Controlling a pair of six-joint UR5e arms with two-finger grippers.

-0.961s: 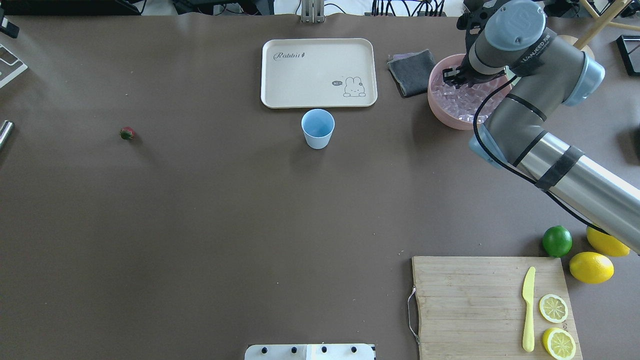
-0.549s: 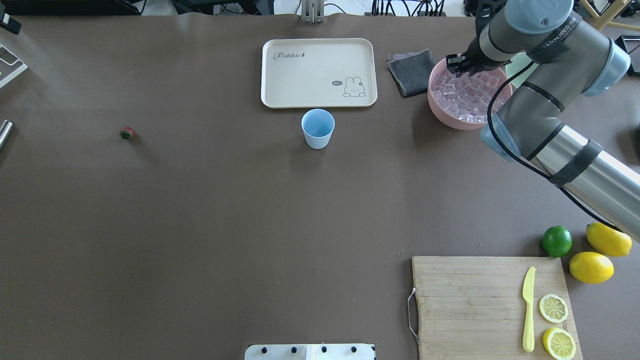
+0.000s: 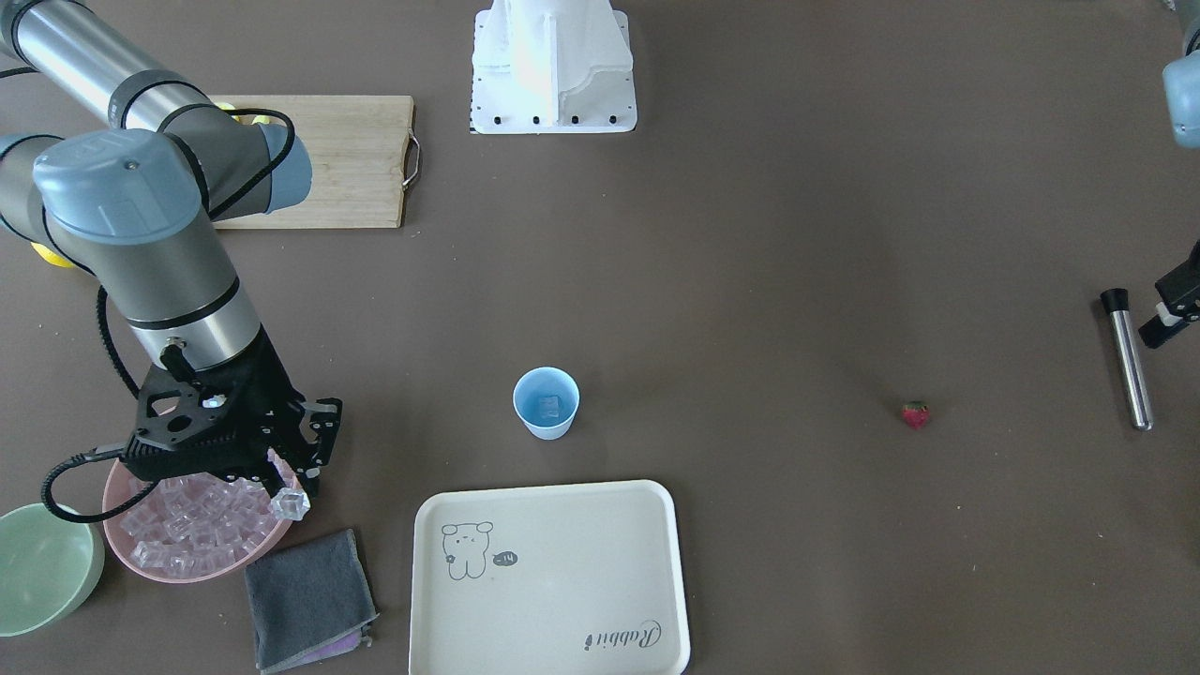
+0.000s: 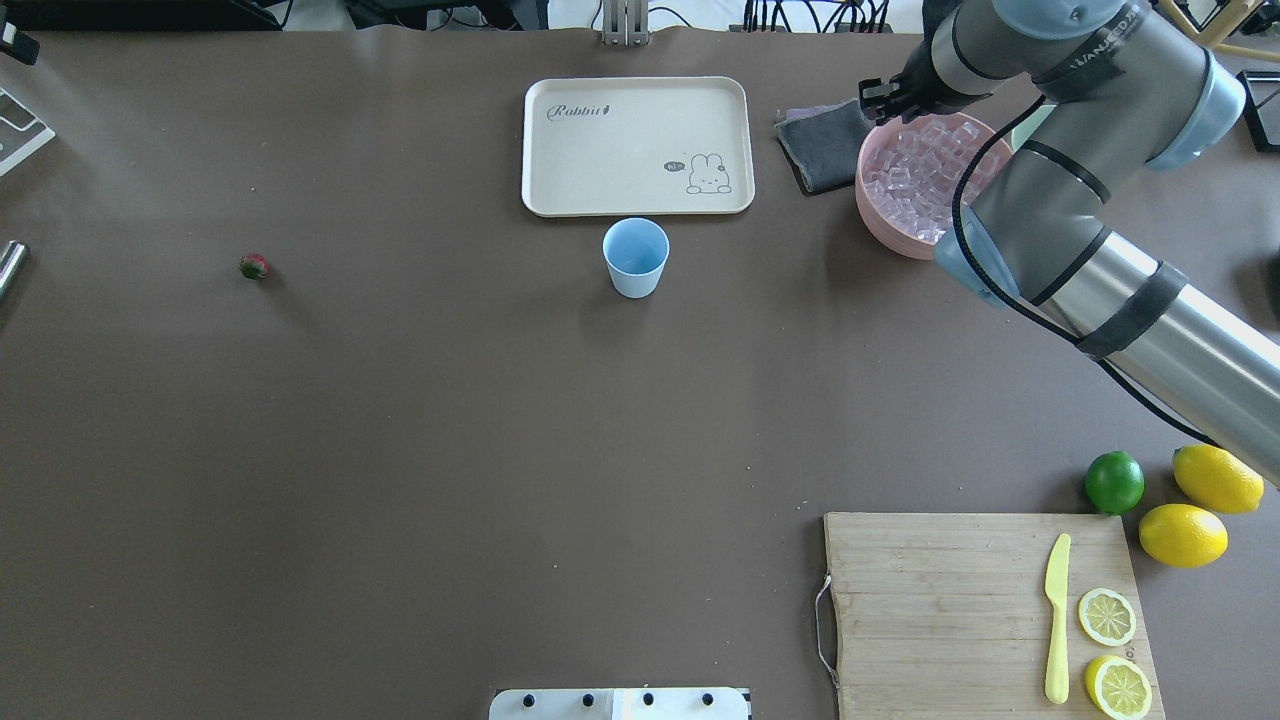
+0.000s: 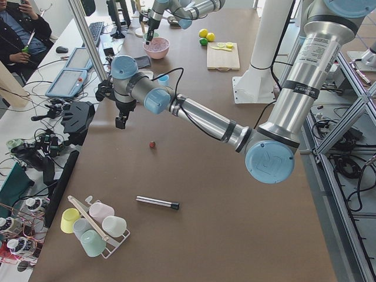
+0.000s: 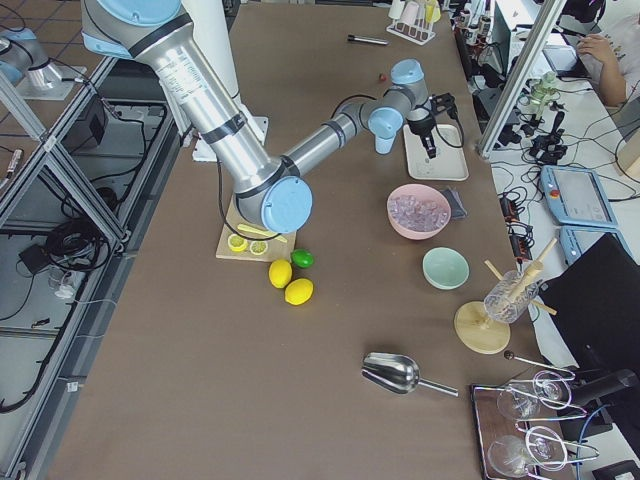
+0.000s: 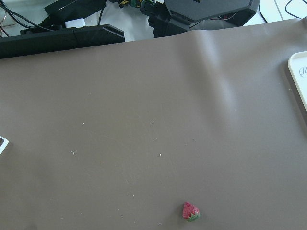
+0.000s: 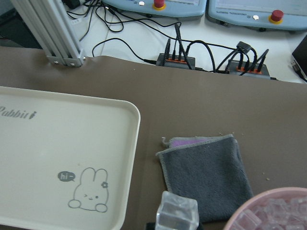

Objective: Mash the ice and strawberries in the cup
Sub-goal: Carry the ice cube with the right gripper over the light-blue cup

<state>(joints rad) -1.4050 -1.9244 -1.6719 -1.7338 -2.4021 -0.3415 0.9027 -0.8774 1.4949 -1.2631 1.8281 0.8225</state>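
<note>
Since the cup (image 3: 546, 402) holds only one cube (image 3: 549, 406) and mashing needs more, the right end effector (image 3: 287, 489) is pinched closed on an ice cube (image 8: 176, 215). It hangs clear above the pink bowl (image 3: 122, 548), over the rim on the cloth (image 3: 305, 600) side. My read is that this is the carry leg toward the cup.

Fingers slant downward, so the ice cube sits at the tips, ready to drop. The wrist is above them and off to one side. The forearm runs back past the cutting board (image 3: 328, 159) toward the desk's robot-side edge.

The bowl with the rest of the ice (image 4: 925, 170) sits by the operator-side edge near the desk's right end. The cup is mid-desk, upright, just beside the tray (image 3: 548, 581).

The strawberry (image 3: 916, 413) lies alone toward the left end, well apart from the cup and not yet fetched. The left end effector (image 5: 120, 121) hangs over that end near the metal rod (image 3: 1125, 361). I can't tell whether it's open or closed.
</note>
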